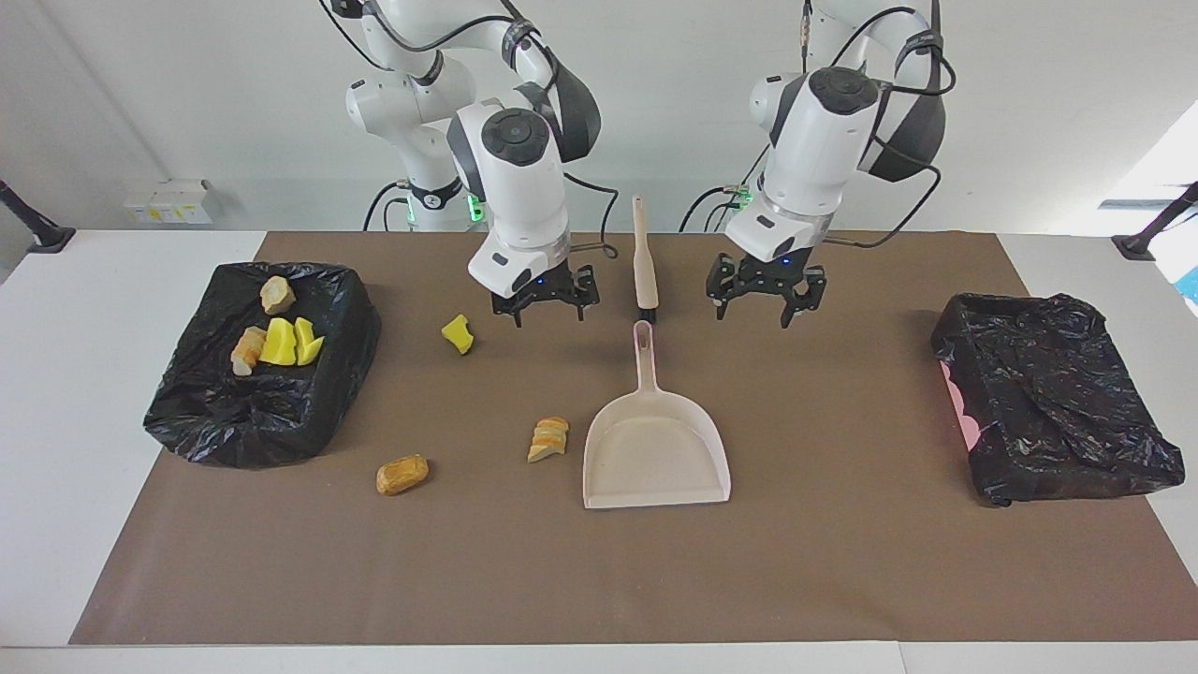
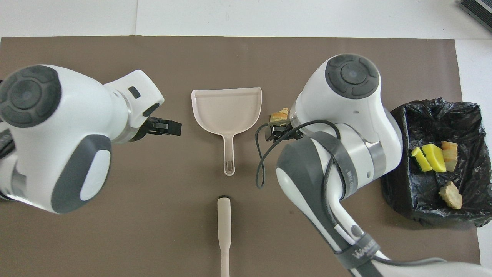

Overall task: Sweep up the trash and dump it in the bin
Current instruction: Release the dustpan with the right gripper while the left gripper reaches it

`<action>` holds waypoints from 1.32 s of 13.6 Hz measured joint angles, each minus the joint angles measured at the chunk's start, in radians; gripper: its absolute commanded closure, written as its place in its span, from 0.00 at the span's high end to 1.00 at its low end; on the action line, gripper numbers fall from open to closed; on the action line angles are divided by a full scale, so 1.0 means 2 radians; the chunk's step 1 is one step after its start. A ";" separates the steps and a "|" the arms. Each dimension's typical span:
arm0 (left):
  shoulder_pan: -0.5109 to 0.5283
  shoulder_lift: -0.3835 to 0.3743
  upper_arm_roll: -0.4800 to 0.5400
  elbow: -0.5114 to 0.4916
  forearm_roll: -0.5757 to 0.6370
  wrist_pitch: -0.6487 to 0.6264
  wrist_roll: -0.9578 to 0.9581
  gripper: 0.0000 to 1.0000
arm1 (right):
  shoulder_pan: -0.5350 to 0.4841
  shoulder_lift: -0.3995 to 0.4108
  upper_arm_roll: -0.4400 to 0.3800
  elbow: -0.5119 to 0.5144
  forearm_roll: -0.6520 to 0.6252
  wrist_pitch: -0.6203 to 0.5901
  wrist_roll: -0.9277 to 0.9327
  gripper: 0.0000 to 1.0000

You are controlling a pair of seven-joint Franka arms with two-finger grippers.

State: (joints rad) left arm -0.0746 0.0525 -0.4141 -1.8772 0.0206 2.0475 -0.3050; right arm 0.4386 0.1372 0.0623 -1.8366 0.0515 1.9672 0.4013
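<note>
Three bits of trash lie loose on the brown mat: a yellow sponge piece (image 1: 458, 334), a sliced bread chunk (image 1: 548, 438) (image 2: 279, 114) beside the beige dustpan (image 1: 655, 449) (image 2: 226, 109), and an orange bread chunk (image 1: 402, 475). Several more bits, among them yellow sponges (image 1: 279, 342) (image 2: 434, 157) and a pale lump (image 1: 277, 295) (image 2: 451, 195), lie in the black-lined bin (image 1: 234, 421) (image 2: 434, 111). The brush (image 1: 644, 262) (image 2: 224, 231) lies nearer to the robots, in line with the dustpan's handle. My right gripper (image 1: 549, 309) (image 2: 275, 130) and left gripper (image 1: 756, 312) (image 2: 167, 127) hover open and empty on either side of the brush.
A second black-lined bin (image 1: 1048, 393) stands at the left arm's end of the table. In the overhead view the right arm hides the loose sponge piece and the orange chunk.
</note>
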 measured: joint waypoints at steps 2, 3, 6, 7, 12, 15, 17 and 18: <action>-0.001 0.026 -0.028 -0.010 0.043 0.029 -0.057 1.00 | 0.021 -0.041 0.001 -0.072 0.000 0.031 0.017 1.00; -0.001 0.044 -0.041 -0.011 0.062 0.049 -0.088 1.00 | 0.031 -0.059 0.001 -0.099 0.000 0.038 0.023 1.00; -0.008 0.095 -0.063 -0.010 0.118 0.080 -0.160 1.00 | 0.057 -0.109 0.002 -0.167 0.001 0.061 0.052 1.00; -0.009 0.109 -0.069 -0.010 0.131 0.092 -0.183 1.00 | 0.067 -0.121 0.002 -0.186 0.001 0.069 0.064 1.00; -0.012 0.134 -0.093 -0.008 0.139 0.118 -0.213 1.00 | 0.140 -0.131 0.004 -0.229 0.001 0.114 0.165 1.00; -0.013 0.142 -0.105 -0.010 0.139 0.118 -0.214 0.94 | 0.182 -0.128 0.005 -0.232 0.001 0.115 0.222 1.00; -0.015 0.149 -0.108 -0.011 0.139 0.118 -0.216 0.71 | 0.211 -0.121 0.005 -0.234 0.001 0.120 0.254 1.00; -0.015 0.151 -0.108 -0.011 0.139 0.117 -0.216 0.55 | 0.222 -0.115 0.005 -0.235 0.001 0.128 0.266 1.00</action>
State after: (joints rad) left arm -0.1049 0.3536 -0.6296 -1.8985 0.2985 2.2821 -0.7376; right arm 0.8827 -0.0924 0.0722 -2.3059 0.0542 2.2240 0.9340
